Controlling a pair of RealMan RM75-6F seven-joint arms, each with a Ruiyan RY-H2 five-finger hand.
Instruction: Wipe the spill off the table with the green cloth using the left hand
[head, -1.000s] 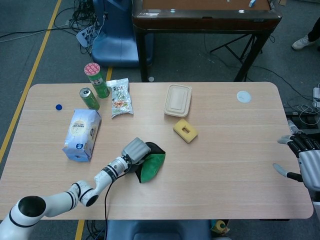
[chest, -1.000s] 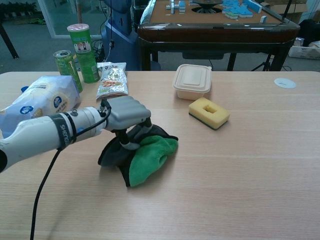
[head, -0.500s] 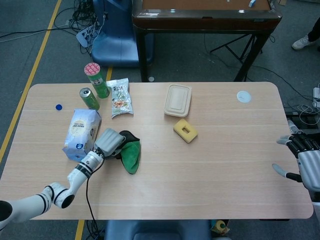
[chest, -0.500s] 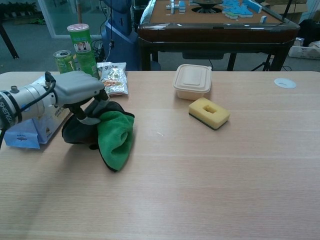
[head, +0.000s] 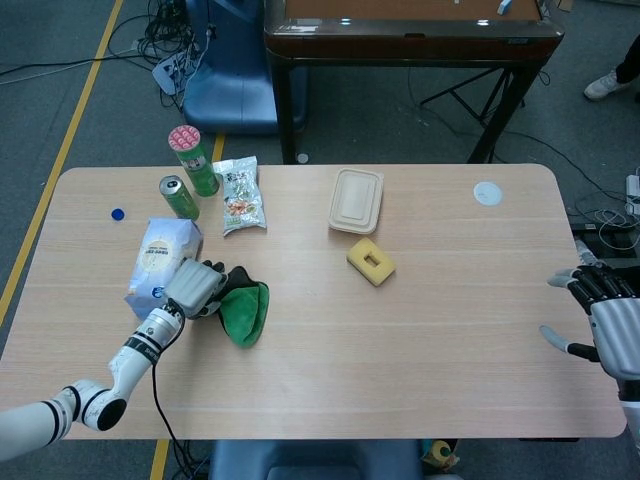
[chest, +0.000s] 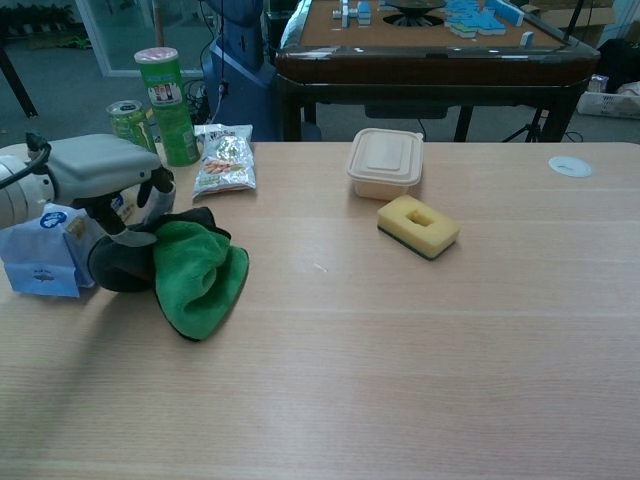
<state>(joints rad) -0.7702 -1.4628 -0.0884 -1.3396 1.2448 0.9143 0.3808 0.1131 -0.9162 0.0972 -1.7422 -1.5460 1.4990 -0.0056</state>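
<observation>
One green cloth (chest: 200, 277), apparently under left hand (chest: 110, 175).

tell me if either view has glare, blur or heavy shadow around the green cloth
Head view: even light, green cloth sharp, no glare on the table. Chest view: the cloth is crisp too, a soft shadow lies under the left hand, and the table shows a faint sheen, not glare.

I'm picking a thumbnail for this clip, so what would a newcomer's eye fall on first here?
The bright green cloth, bunched at the table's left side under the left hand, stands out first. Next to it lies a white and blue bag, with a tall green canister and a can behind. The yellow sponge near the middle also catches the eye.
</observation>
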